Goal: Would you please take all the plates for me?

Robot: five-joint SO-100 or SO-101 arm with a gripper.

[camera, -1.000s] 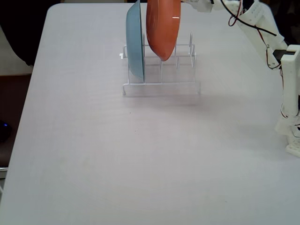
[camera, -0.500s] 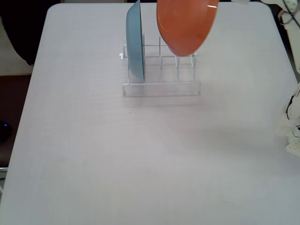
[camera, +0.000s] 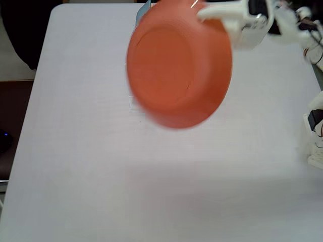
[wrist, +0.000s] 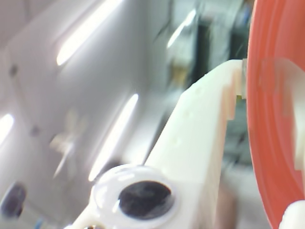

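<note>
Your gripper (wrist: 245, 90) is closed on the rim of the orange-red plate (camera: 176, 65): in the wrist view the white fixed finger (wrist: 200, 124) presses against one face of the rim, and the edge of the other finger shows through the translucent plastic on the far side. The jaws stand nearly together, with only the thickness of the plate between them. In the fixed view the plate hangs in the air well above the white table (camera: 75, 151), tilted so that its underside faces the camera; its outline is blurred, so treat it as in motion. A sliver of light blue plate (camera: 143, 11) shows just behind its upper left edge. The rest of that plate, any other plates and any rack are hidden or out of frame, so you cannot count what remains. Judge the step in hand as the carry of one plate, with the grasp made and the release not yet made. The next move calls for a steady transfer to the set-down spot, a level plate before you lower it, and jaws opened only once the plate rests on a surface.
</note>
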